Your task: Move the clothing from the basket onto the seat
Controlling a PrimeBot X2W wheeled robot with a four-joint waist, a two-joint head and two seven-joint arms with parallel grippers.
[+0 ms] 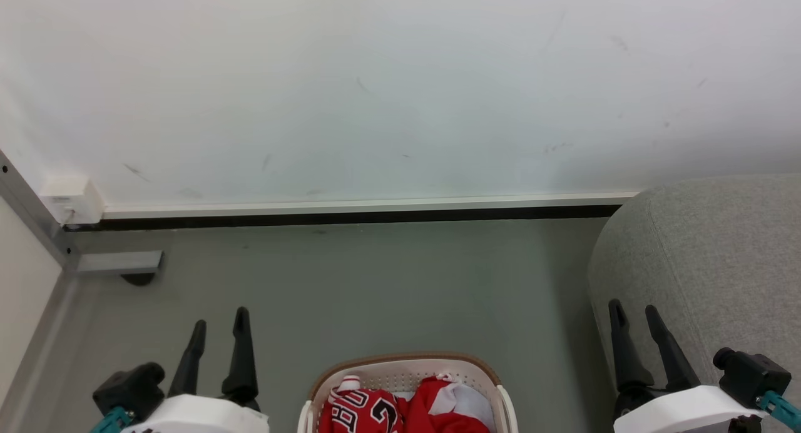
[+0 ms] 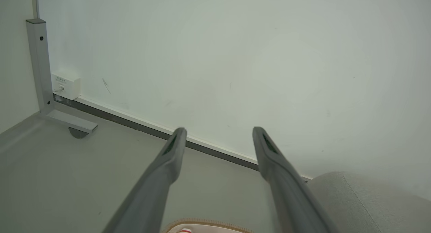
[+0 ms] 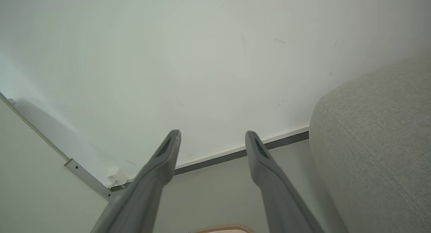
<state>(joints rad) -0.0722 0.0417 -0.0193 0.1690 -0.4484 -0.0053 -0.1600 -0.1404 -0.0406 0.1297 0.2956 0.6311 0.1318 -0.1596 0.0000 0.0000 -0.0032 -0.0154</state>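
Two empty grippers are hovering with jaws wide, our left gripper [image 1: 220, 317] and right gripper [image 1: 633, 305] flanking the basket [image 1: 407, 358] where the clothing [image 1: 375, 411] is lying heaped. We are judging the first pick not yet begun: one arm is needing to dip into the basket, then swing to the seat [image 1: 707, 251].

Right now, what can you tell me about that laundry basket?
The basket is rounded, cream-white plastic by its look, with a brown rim and rows of small holes in its wall. It stands upright on the grey floor, cut off by the head view's bottom edge. Red and white clothing lies inside. The grey seat stands apart to the right.
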